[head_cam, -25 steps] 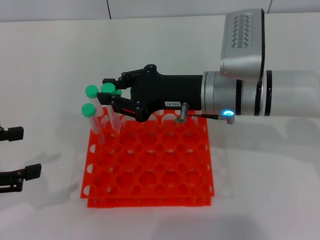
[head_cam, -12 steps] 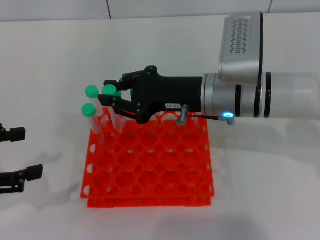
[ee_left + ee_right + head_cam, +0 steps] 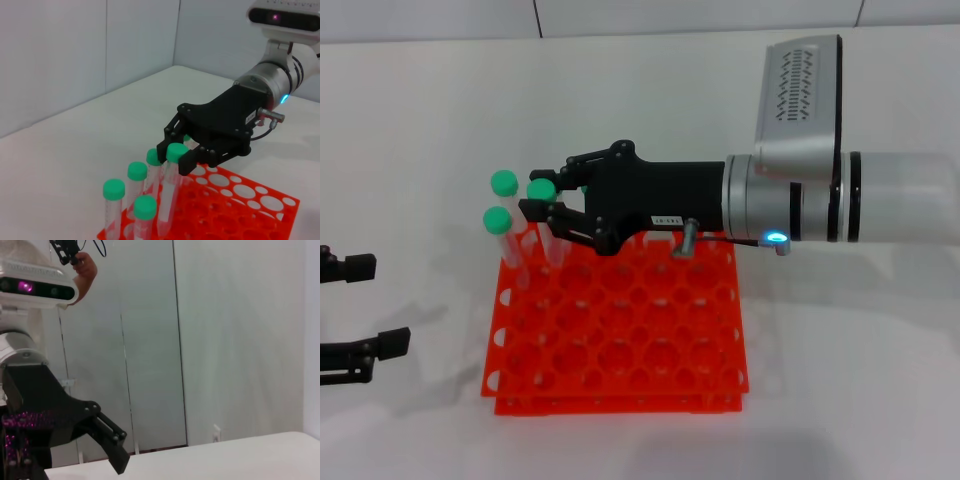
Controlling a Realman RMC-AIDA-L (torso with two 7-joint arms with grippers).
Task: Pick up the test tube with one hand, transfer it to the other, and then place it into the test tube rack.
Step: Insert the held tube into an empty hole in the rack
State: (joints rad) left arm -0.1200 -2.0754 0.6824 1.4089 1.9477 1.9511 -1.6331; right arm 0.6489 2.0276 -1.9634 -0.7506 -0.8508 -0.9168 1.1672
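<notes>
**Tube seated in the rack, release still to come**

The test tube (image 3: pixel 542 190) stands in a far-left hole of the test tube rack (image 3: pixel 620 330), centre frame, so transfer and placement look done. The right claw (image 3: pixel 544 200) sits around its green cap, fingers still gripping; release and withdrawal remain. The left claw (image 3: pixel 360 305), lower left, rests spread above the counter (image 3: pixel 840 380). The left wrist view alone shows six tubes standing.
</notes>
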